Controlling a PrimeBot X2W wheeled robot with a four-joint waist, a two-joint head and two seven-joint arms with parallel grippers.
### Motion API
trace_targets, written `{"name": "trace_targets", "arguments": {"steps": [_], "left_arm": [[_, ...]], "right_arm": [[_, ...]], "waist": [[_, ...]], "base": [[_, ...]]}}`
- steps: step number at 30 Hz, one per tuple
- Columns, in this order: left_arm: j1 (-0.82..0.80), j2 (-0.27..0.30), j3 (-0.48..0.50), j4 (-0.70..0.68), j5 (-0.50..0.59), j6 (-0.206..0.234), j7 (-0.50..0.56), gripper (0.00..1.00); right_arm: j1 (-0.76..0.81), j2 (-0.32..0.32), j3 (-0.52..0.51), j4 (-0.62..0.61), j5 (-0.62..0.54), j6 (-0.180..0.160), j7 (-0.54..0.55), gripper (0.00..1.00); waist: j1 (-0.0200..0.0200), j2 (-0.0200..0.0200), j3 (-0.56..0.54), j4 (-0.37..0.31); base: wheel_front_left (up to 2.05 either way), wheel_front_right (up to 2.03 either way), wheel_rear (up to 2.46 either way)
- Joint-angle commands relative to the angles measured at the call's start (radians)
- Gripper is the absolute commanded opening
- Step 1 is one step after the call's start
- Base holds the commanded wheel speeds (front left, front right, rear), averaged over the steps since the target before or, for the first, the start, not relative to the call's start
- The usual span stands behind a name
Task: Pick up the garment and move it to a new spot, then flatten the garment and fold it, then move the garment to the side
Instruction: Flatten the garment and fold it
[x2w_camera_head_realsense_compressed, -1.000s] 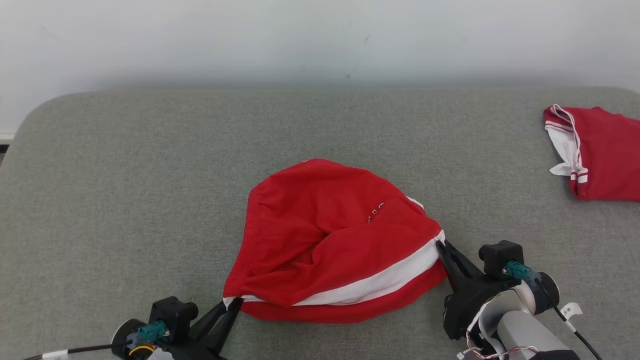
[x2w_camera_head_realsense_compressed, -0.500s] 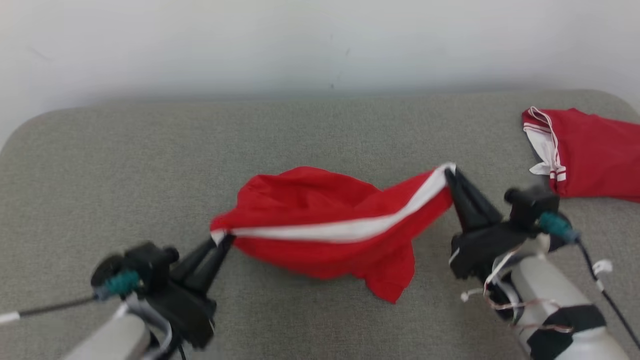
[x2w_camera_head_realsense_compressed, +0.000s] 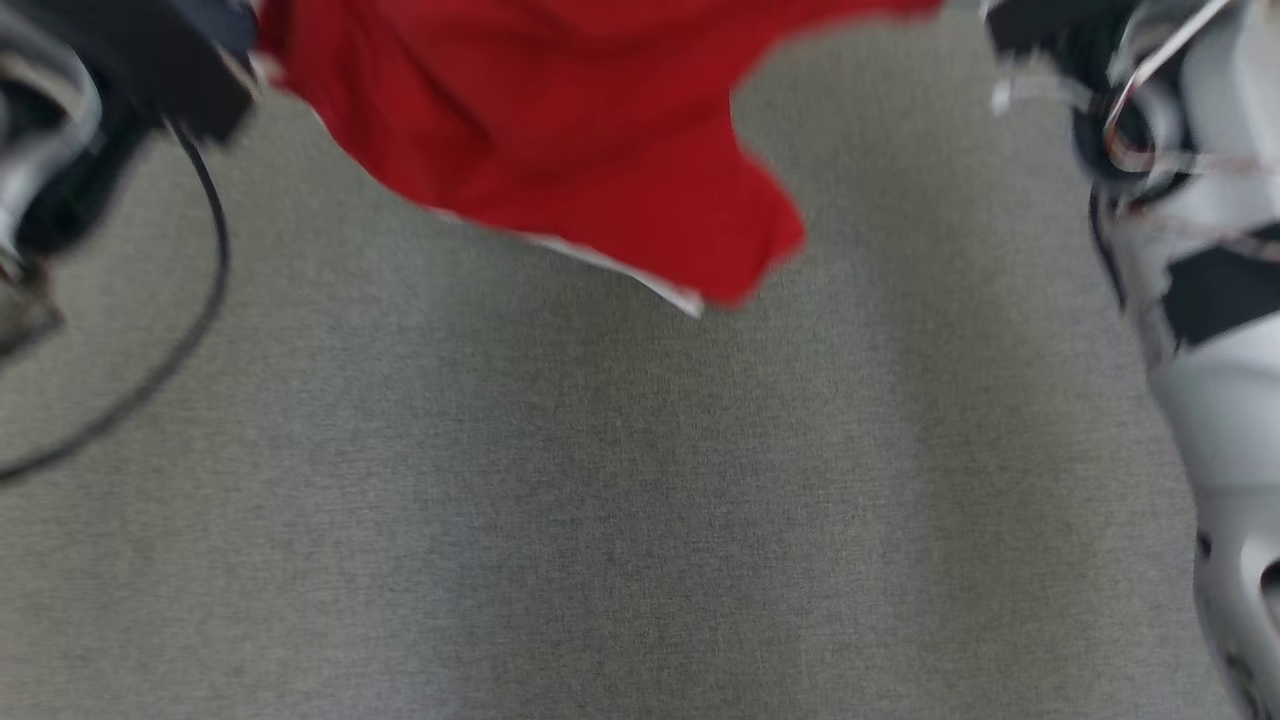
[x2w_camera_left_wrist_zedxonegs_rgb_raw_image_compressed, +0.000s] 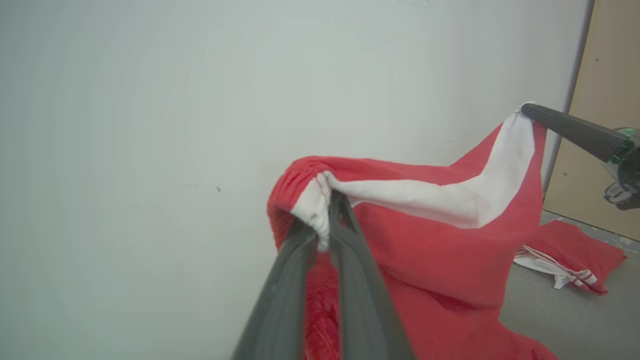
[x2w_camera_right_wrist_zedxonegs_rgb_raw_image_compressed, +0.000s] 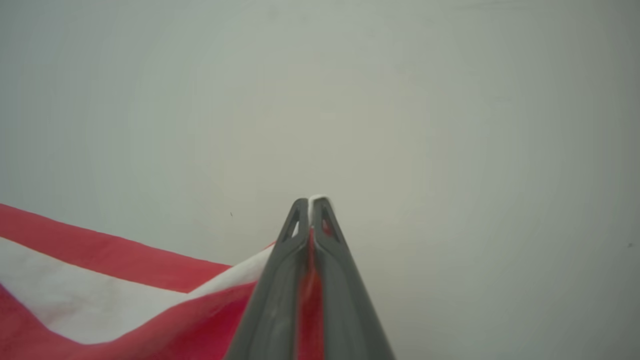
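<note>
left claw (x2w_camera_left_wrist_zedxonegs_rgb_raw_image_compressed: 327, 215): pressed together on the garment (x2w_camera_left_wrist_zedxonegs_rgb_raw_image_compressed: 440, 250). Its two fingers pinch the gathered edge where the stripe (x2w_camera_left_wrist_zedxonegs_rgb_raw_image_compressed: 450, 200) begins, and some white cloth bulges out beside them.
right claw (x2w_camera_right_wrist_zedxonegs_rgb_raw_image_compressed: 310, 202): also pressed together on the garment. A thin line of red cloth shows between its fingers, and a bit of white sticks out at the tips.
garment: red with a wide white stripe. It is held up between the two claws and hangs down below both of them.
stripe: it runs from the tips of the left claw across to the tips of the right claw and sags a little in the middle. In the left wrist view the right claw's end sits higher in the picture.
lower edge: in the head view the cloth comes down to a point between the two arms, over the grey surface (x2w_camera_head_realsense_compressed: 600, 520). This view is blurred, and I cannot tell if the cloth touches the surface.
second garment (x2w_camera_left_wrist_zedxonegs_rgb_raw_image_compressed: 570, 250): red with white trim. It lies on the grey surface, below the right claw and well apart from it.
forearm (x2w_camera_head_realsense_compressed: 1210, 380): pale, at the right edge of the head view, beside the hanging cloth.
cable (x2w_camera_head_realsense_compressed: 200, 280): dark. It loops down from the left arm, on the left of the cloth.
wall (x2w_camera_left_wrist_zedxonegs_rgb_raw_image_compressed: 150, 125): pale and plain, in front of both claws.
panel (x2w_camera_left_wrist_zedxonegs_rgb_raw_image_compressed: 595, 125): wooden, behind the right claw in the left wrist view.
</note>
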Motion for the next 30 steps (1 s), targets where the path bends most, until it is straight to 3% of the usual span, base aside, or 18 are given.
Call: {"name": "trace_targets", "arguments": {"steps": [1,9,15,22,30], "left_arm": [[-0.094,0.006,-0.005,0.027,-0.020,0.002,0.018,0.00],[-0.464,-0.016,-0.032,0.161,-0.093,0.002,0.069,0.00],[-0.640,-0.029,-0.110,0.233,-0.101,0.002,0.081,0.00],[-0.728,-0.053,-0.195,0.274,-0.128,0.002,0.063,0.00],[-0.704,-0.031,-0.305,0.281,-0.183,0.002,-0.006,0.00]], "right_arm": [[-0.092,0.016,-0.018,0.010,-0.007,-0.003,0.016,0.00],[-0.474,0.074,-0.120,0.131,-0.043,-0.003,0.073,0.00],[-0.657,0.096,-0.137,0.239,-0.113,-0.003,0.060,0.00],[-0.747,0.109,-0.148,0.333,-0.154,-0.003,0.047,0.00],[-0.723,0.103,-0.141,0.402,-0.155,-0.003,0.011,0.00]], "waist": [[-0.0002,-0.0001,0.176,-0.043],[-0.0002,-0.0001,0.312,-0.083],[-0.0002,-0.0001,0.354,-0.104],[-0.0002,-0.0001,0.368,-0.121],[-0.0002,-0.0001,0.389,-0.126]], "base": [[0.00,0.00,0.00],[0.00,0.00,0.00],[0.00,0.00,0.00],[0.00,0.00,0.00],[0.00,0.00,0.00]]}}
